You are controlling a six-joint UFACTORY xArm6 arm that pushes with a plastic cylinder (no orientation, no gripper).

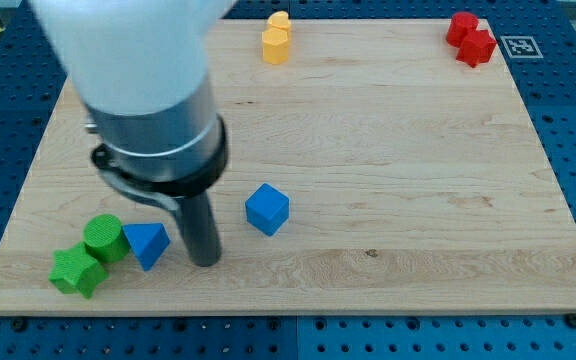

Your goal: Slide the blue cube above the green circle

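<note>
Near board's lower middle: blue cube (267, 209), one only, standing alone. Right of it lay bare wood. Our tip (205, 261) rested on board to view's left of cube, apart from it, just right of one blue triangular block (147, 243). We had no claw, just rod, so nothing to open or close. Green circle (103, 238), one, sat left of triangle, touching one green star-like block (76, 271). At top edge we counted two yellow blocks (277, 40); top right corner, two red blocks (470, 38).
</note>
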